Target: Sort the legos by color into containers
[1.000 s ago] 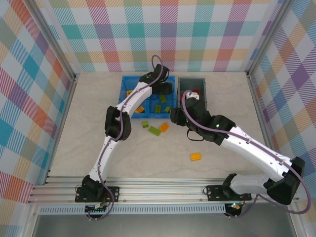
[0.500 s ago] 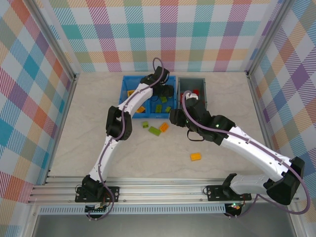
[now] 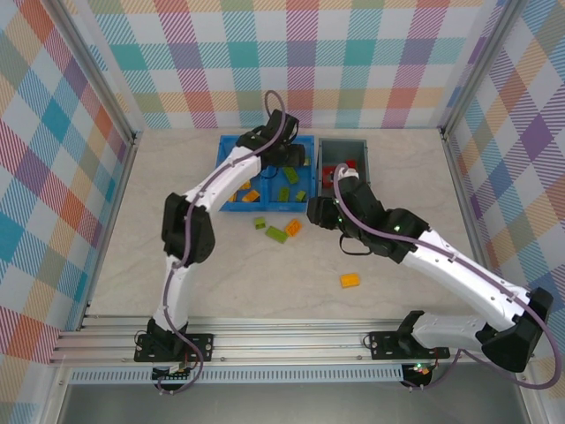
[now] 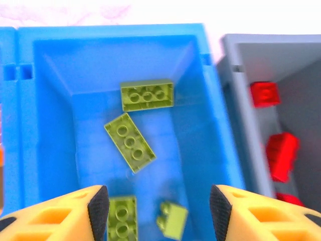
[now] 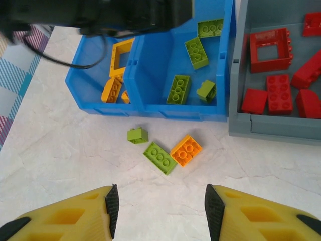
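Step in hand, as judged: pick-up of 1 loose brick by the left gripper; the right one hangs over the table with jaws apart and nothing between them. Lower the left gripper straight down over 1 brick, set the fingers across its short sides, and close. The long green brick (image 5: 160,157) and the orange brick (image 5: 186,149) lie just beside each other, perhaps touching. The small green brick (image 5: 137,134) lies apart. All 3 rest just in front of the blue bin (image 5: 150,108). The left gripper (image 4: 159,206) hangs over that bin's right compartment, jaws apart and empty, above 4 lime bricks (image 4: 147,95). Glossy red bricks (image 5: 270,46) lie in the grey bin (image 5: 271,128).
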You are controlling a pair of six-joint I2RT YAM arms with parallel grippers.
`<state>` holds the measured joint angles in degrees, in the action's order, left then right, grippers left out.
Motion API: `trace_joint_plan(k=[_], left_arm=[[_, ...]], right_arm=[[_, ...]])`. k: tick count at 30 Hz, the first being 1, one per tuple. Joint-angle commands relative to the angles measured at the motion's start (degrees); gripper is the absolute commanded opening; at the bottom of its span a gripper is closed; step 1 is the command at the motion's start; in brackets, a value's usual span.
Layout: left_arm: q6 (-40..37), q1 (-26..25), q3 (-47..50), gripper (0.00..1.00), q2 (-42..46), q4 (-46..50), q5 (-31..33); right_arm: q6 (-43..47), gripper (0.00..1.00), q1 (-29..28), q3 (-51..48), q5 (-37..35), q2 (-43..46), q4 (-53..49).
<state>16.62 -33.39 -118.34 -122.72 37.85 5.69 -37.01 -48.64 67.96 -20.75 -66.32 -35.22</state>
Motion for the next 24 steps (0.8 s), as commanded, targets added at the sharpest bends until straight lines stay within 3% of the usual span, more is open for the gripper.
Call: trace_joint_plan(k=[1,7,12,18,24], left_arm=[[1.31,-4.47,11.0,0.57,10.55,-2.83,1.43],[-1.38,-16.63,30.84,0.62,21.1,-6.63,-2.91],[-2.28,-27.65,40.82,0.66,21.51,-13.82,-5.66],[-8.51,-36.37,40.34,0.68,13.97,-18.03,-4.54],[-13.27,-37.27,34.4,0.72,5.67,-15.8,0.54]], right_arm=[[0.09,0.51,0.38,0.23,-0.09,3.24,-5.94],[-6.28,0.49,0.39,-0.42,0.33,10.78,-20.54],[-11.48,0.52,0.39,0.87,4.03,16.46,-35.52],[-20.04,0.54,0.36,2.38,7.53,22.83,-50.66],[-21.52,0.57,0.34,4.55,7.41,28.34,-52.49]])
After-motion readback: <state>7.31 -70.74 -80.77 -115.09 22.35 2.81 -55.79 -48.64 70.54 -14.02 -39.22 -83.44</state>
